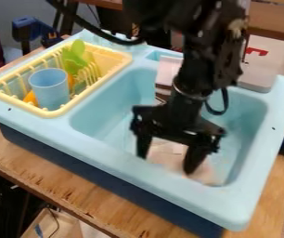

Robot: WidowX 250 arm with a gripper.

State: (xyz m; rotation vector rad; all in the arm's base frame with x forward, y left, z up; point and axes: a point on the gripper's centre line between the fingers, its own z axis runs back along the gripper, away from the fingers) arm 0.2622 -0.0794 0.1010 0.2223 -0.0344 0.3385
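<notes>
Down low — pinkish thing (167, 157), beneath and between parted fingers (195, 159).

No readable text anywhere

I note a brown wooden counter (57, 183), scuffed along its front edge. Directly on it: one light-blue sink (107, 155) with dark-blue lower sides, standing upright, set aslant in my workspace.
</notes>
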